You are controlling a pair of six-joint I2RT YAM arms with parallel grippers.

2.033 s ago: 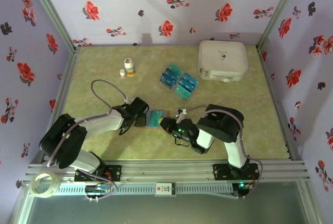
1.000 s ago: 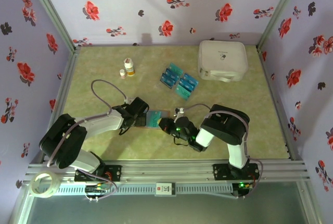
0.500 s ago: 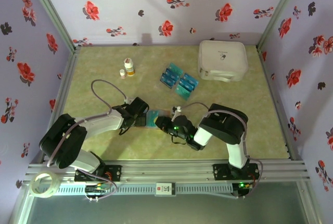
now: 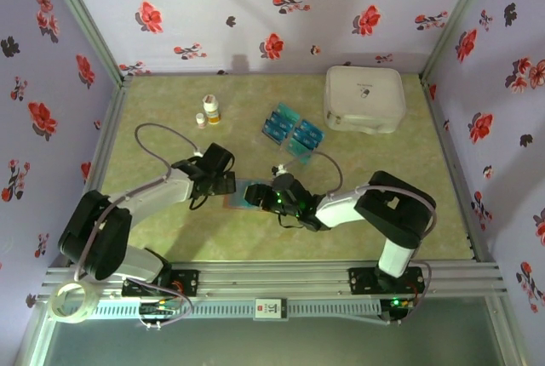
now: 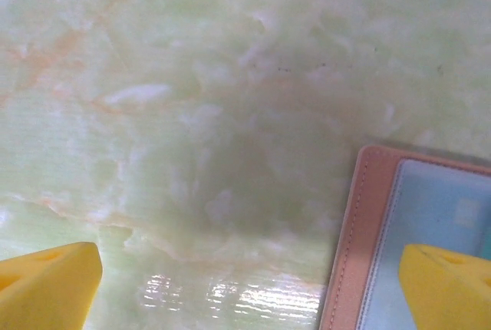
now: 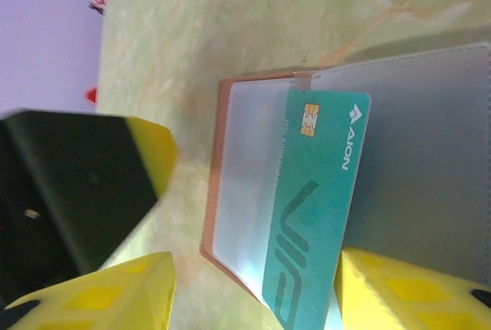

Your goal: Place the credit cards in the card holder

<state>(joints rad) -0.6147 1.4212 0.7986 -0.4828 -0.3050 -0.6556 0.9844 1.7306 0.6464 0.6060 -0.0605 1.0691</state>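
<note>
Card point(image 6: 314, 207) on holder point(image 6: 242, 192); other cards point(image 4: 292, 134) behind, left of case point(image 4: 364, 99).

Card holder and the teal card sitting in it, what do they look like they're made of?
Card holder: brown leather or imitation, matte, with a stitched edge; its inner sleeve looks like clear glossy plastic. Card: stiff smooth plastic, judging by its gold chip and printed logo.

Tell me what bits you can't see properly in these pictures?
Top view: card holder partly hidden beneath both arms' jaws.
Top view: spare cards overlap and look tiny, so no counting them.
Right wrist view: teal card runs off the bottom edge.
Left wrist view: card holder cut by the right edge.
</note>
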